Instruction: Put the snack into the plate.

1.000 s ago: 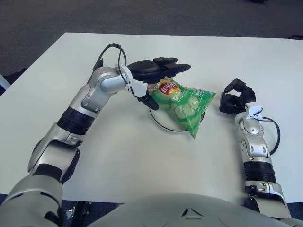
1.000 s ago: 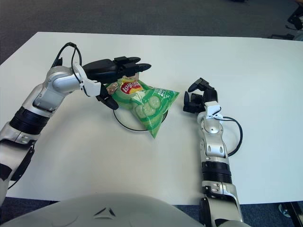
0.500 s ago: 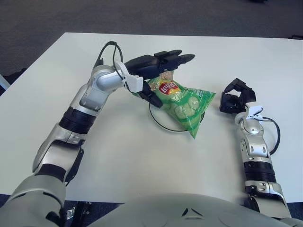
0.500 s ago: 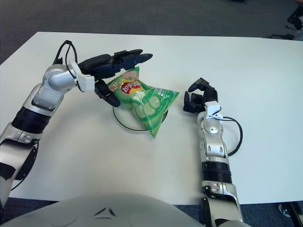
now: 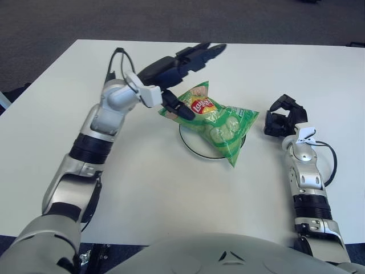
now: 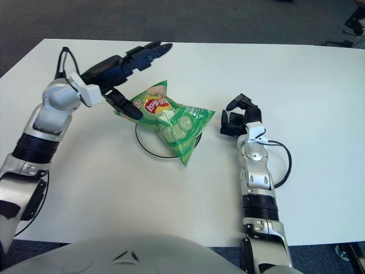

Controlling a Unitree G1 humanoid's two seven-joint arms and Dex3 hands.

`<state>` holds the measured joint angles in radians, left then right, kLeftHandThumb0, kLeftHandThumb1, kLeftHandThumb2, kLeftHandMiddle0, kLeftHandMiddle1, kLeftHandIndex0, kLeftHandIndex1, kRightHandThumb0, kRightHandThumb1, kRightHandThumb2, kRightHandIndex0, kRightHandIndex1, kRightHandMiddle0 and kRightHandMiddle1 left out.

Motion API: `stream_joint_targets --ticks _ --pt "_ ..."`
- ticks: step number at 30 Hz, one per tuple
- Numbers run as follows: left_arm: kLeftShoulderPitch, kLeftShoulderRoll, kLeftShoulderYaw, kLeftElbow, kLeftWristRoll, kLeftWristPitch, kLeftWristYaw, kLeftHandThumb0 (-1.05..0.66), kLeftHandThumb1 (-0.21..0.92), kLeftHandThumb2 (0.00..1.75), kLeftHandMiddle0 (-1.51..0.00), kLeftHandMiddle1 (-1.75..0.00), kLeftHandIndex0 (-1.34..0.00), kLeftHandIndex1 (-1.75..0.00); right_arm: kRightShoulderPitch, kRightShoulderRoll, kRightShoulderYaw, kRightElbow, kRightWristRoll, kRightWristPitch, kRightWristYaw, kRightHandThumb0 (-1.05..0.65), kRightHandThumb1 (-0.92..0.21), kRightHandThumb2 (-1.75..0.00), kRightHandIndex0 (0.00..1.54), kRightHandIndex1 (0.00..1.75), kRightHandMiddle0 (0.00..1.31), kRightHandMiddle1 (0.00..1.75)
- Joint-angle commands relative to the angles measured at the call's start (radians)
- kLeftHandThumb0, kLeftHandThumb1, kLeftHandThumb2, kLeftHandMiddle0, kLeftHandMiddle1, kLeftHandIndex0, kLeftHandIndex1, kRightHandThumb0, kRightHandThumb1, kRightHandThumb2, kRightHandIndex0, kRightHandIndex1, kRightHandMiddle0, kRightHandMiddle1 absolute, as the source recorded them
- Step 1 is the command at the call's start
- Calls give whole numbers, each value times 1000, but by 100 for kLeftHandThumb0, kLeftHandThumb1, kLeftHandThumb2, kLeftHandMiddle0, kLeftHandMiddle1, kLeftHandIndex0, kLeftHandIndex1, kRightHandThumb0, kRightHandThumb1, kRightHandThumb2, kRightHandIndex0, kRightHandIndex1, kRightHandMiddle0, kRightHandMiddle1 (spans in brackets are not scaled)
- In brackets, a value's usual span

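Note:
A green chips bag (image 5: 214,123) lies across a white plate with a dark rim (image 5: 194,146) in the middle of the table. Its lower right corner hangs over the plate's edge. My left hand (image 5: 181,71) hovers just up and left of the bag, fingers spread; the long fingers (image 5: 197,53) point away over the table and the thumb (image 5: 178,108) is at the bag's left corner. It holds nothing. My right hand (image 5: 283,118) shows to the right of the plate, fingers curled and empty.
The white table (image 5: 171,200) runs to a far edge with dark carpet (image 5: 171,17) beyond. A black cable (image 5: 331,162) loops beside my right wrist.
My left hand has risen. The bag has settled on the plate. The right arm has not moved.

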<state>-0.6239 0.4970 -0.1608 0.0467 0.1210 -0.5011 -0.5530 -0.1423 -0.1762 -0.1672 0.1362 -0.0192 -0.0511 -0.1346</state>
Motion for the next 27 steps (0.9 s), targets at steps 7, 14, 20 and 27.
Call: stream_joint_targets --ticks 7,14,20,27 --pt "-1 84 110 64 -36 64 4 -98 72 37 0 0 0 0 89 42 6 65 4 -8 -1 -54 -19 -147 133 175 72 175" --pt "23 70 174 190 12 53 128 -100 73 38 0 0 0 0 91 40 5 65 7 -10 6 -54 -19 -147 133 175 72 175" --pt "-32 -63 257 407 -306 106 6 -104 86 35 0 0 0 0 91 41 1 62 9 0 3 -54 -19 -147 133 175 72 175" --pt "-24 -148 331 383 -542 286 -68 -105 92 65 -2 -1 0 0 93 39 4 61 7 0 3 -54 -19 -147 132 175 72 175"
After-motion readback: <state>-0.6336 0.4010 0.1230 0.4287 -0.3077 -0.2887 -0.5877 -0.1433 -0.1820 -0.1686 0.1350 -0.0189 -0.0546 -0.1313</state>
